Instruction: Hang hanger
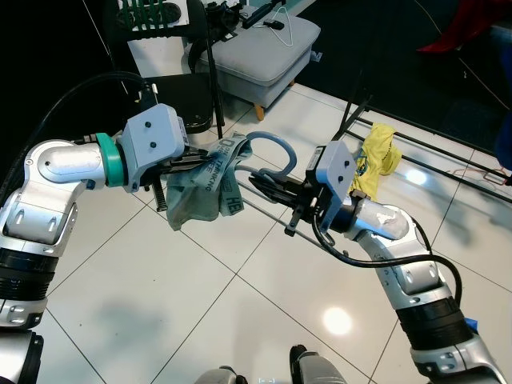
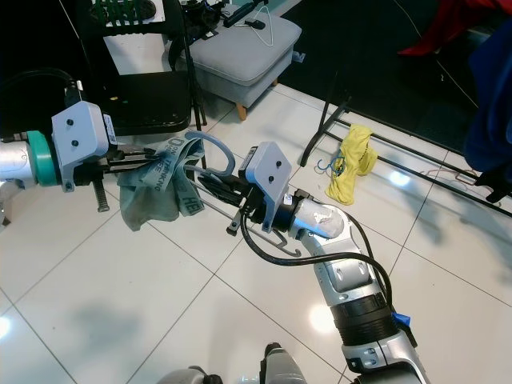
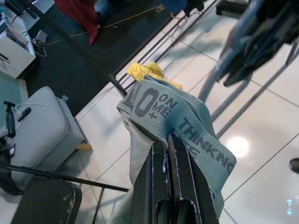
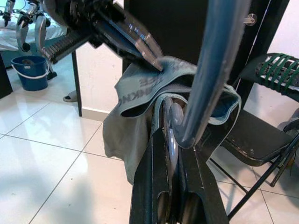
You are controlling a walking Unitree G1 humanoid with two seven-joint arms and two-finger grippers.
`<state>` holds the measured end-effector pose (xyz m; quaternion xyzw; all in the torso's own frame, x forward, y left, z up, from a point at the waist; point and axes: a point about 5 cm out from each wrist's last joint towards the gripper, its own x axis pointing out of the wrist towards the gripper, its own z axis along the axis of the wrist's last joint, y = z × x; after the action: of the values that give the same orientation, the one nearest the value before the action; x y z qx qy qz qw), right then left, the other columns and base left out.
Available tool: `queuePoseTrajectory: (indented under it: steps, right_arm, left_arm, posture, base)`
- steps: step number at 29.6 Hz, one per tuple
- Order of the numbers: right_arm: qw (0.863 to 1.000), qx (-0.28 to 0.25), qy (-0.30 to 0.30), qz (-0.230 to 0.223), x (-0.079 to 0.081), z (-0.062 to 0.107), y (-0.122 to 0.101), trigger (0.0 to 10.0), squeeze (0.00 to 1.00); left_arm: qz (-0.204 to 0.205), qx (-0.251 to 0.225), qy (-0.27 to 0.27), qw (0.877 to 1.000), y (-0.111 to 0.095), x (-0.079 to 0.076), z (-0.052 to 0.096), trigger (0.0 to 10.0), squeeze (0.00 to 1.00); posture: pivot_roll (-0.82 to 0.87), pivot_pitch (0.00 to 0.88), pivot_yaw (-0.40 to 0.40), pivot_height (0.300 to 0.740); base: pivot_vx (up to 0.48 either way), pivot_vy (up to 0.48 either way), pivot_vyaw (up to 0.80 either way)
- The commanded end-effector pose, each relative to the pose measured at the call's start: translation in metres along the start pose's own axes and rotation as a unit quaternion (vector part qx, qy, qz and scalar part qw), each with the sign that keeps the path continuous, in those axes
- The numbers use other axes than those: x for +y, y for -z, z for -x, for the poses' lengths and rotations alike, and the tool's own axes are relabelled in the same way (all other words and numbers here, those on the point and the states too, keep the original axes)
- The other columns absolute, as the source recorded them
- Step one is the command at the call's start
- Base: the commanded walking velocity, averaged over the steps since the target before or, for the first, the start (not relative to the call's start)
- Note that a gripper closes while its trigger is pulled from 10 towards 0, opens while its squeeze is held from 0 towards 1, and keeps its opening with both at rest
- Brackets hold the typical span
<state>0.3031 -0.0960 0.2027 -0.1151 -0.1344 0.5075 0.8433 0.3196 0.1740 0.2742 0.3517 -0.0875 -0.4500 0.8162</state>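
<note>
A blue-grey plastic hanger is held in mid-air in front of me, with a grey-green garment printed with dark lettering draped over it. My right gripper is shut on the hanger's body just below the hook; the right wrist view has the hanger curving up from between its fingers. From the left, my left gripper is shut on a fold of the garment near its lettering. Only one end of the hanger is hidden under the cloth.
A black clothes-rack base runs across the white tiles behind my right arm, with a yellow garment hanging low on it. A black folding chair and a grey ottoman stand beyond. Red cloth is at the far right.
</note>
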Motion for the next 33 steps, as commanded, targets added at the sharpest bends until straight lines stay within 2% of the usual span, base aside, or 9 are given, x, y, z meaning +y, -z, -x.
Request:
queuePoseTrajectory:
  steps: [1, 2, 9, 12, 22, 25, 26, 30, 33]
  right_arm:
    - [1.0, -0.006, -0.006, -0.002, 0.001, -0.001, -0.001, 10.0, 0.0]
    - [1.0, -0.005, -0.008, -0.002, 0.002, -0.001, -0.001, 10.0, 0.0]
    - [1.0, -0.004, -0.016, -0.003, 0.004, -0.001, -0.001, 10.0, 0.0]
    - [1.0, -0.007, -0.016, -0.002, 0.004, -0.001, -0.003, 10.0, 0.0]
    - [1.0, -0.017, -0.017, 0.0, 0.005, -0.002, -0.007, 10.0, 0.0]
    - [1.0, -0.023, -0.01, 0.003, 0.003, -0.002, -0.01, 10.0, 0.0]
    - [1.0, -0.021, -0.002, 0.002, 0.0, 0.0, -0.009, 10.0, 0.0]
    - [0.999, -0.019, 0.03, 0.001, -0.009, 0.002, -0.003, 10.0, 0.0]
    - [0.999, -0.022, 0.045, 0.0, -0.013, 0.002, -0.003, 10.0, 0.0]
  left_arm:
    - [-0.001, -0.01, -0.015, 1.0, -0.007, 0.008, 0.004, 1.4, 0.0]
    - [-0.004, -0.014, -0.031, 0.999, -0.009, 0.016, 0.006, 10.0, 0.0]
    - [-0.043, 0.001, -0.102, 0.994, -0.013, 0.047, 0.013, 10.0, 0.0]
    - [-0.06, 0.022, -0.119, 0.991, -0.009, 0.052, 0.014, 10.0, 0.0]
    - [-0.065, 0.039, -0.137, 0.988, -0.003, 0.055, 0.011, 10.0, 0.0]
    - [-0.059, 0.029, -0.134, 0.989, -0.004, 0.058, 0.014, 10.0, 0.0]
    - [-0.043, -0.003, -0.124, 0.991, -0.013, 0.06, 0.019, 10.0, 0.0]
    - [-0.027, -0.055, -0.092, 0.994, -0.031, 0.061, 0.025, 10.0, 0.0]
    - [-0.027, -0.072, -0.077, 0.994, -0.038, 0.06, 0.027, 10.0, 0.0]
  posture:
    - [0.06, 0.081, 0.146, 0.74]
    - [0.06, 0.081, 0.145, 0.74]
    - [0.06, 0.079, 0.148, 0.74]
    - [0.06, 0.08, 0.148, 0.74]
    - [0.06, 0.081, 0.152, 0.74]
    - [0.06, 0.079, 0.152, 0.74]
    - [0.06, 0.08, 0.15, 0.74]
    - [0.07, 0.078, 0.146, 0.74]
    - [0.07, 0.076, 0.146, 0.74]
  base:
    - [0.0, 0.0, 0.0]
    - [0.0, 0.0, 0.0]
    - [0.0, 0.0, 0.0]
    - [0.0, 0.0, 0.0]
    - [0.0, 0.0, 0.0]
    - [0.0, 0.0, 0.0]
    - [0.0, 0.0, 0.0]
    - [0.0, 0.0, 0.0]
    - [0.0, 0.0, 0.0]
